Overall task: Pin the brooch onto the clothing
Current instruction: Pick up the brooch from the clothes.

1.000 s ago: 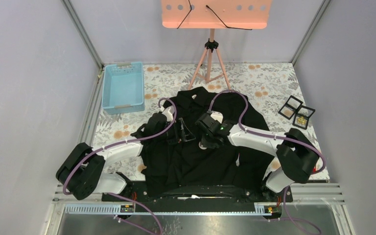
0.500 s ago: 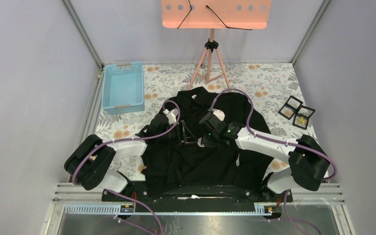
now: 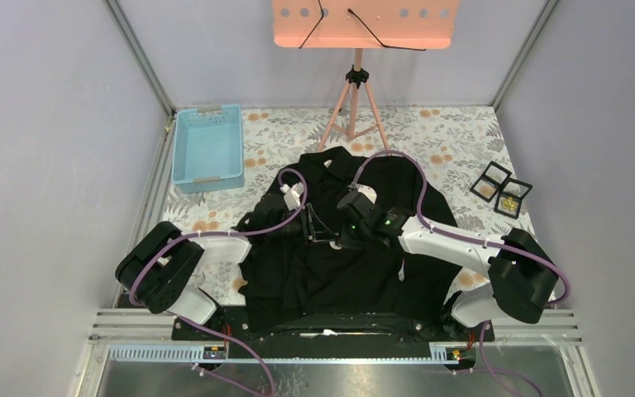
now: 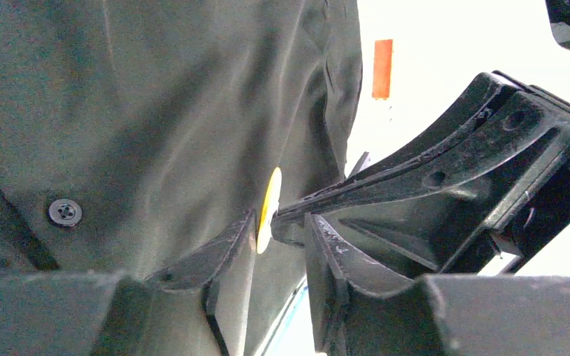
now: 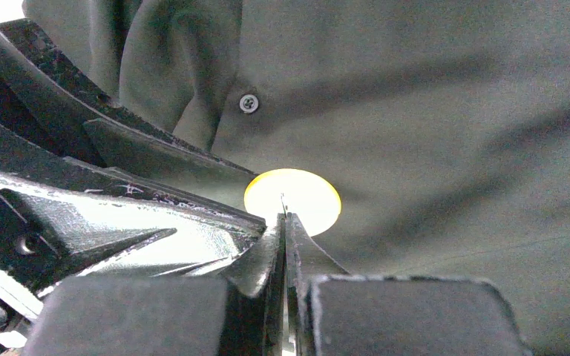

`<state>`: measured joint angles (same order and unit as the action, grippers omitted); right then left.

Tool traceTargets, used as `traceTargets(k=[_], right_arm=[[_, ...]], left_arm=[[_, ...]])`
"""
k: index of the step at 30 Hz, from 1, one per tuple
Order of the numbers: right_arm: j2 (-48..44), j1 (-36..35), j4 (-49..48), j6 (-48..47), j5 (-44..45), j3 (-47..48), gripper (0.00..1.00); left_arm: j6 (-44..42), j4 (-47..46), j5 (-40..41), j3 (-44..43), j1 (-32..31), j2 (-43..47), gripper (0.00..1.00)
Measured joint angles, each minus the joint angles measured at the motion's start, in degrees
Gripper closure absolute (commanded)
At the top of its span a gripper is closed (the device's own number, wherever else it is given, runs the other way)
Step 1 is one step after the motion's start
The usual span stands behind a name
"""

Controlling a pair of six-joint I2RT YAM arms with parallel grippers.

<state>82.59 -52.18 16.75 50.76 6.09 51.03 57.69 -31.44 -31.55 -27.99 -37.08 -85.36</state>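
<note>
The black shirt (image 3: 355,273) lies spread on the table, collar to the back. The brooch is a round yellow disc against the shirt's front, face-on in the right wrist view (image 5: 304,194) and edge-on in the left wrist view (image 4: 270,208). My right gripper (image 5: 283,219) is shut on a thin pin at the disc's middle. My left gripper (image 4: 278,239) is open; its jaws stand either side of the disc and the right gripper's tip, one finger (image 4: 219,254) right beside the disc. From above, both grippers (image 3: 328,231) meet over the shirt's chest and partly hide the brooch.
A shirt button (image 5: 249,103) sits just up-left of the brooch. A blue basket (image 3: 208,149) stands at the back left. A pink stand on a tripod (image 3: 355,91) is behind the shirt. Small black boxes (image 3: 502,190) lie at the right.
My left gripper has moved a little to the right and closed in on the right gripper. The right gripper has risen a little.
</note>
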Motion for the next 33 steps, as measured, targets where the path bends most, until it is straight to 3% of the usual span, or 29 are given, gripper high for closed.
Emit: traceTargets(k=[11,18,21,29,33], right_arm=[[-0.28,0.00,-0.39,0.00,-0.85,-0.28,1.00],[-0.39,0.00,-0.74,0.00,-1.27,-0.55,1.00],[-0.44,0.00,-0.74,-0.02,-1.31,-0.55,1.00],[-3.89,0.02,1.75,-2.21,-1.20,-0.61,0.42],[-11.78,-0.09,4.42,-4.72,-0.94,-0.31,0.30]], left_arm=[[0.90,-2.16,-0.68,1.18,0.00,0.00,0.78],[1.25,-2.58,-0.81,2.14,0.00,0.00,1.00],[1.25,-2.47,-0.81,2.32,0.04,0.00,1.00],[0.26,-0.59,-1.31,2.27,0.07,1.64,1.00],[-2.60,5.05,-2.19,0.57,0.04,5.84,1.00]])
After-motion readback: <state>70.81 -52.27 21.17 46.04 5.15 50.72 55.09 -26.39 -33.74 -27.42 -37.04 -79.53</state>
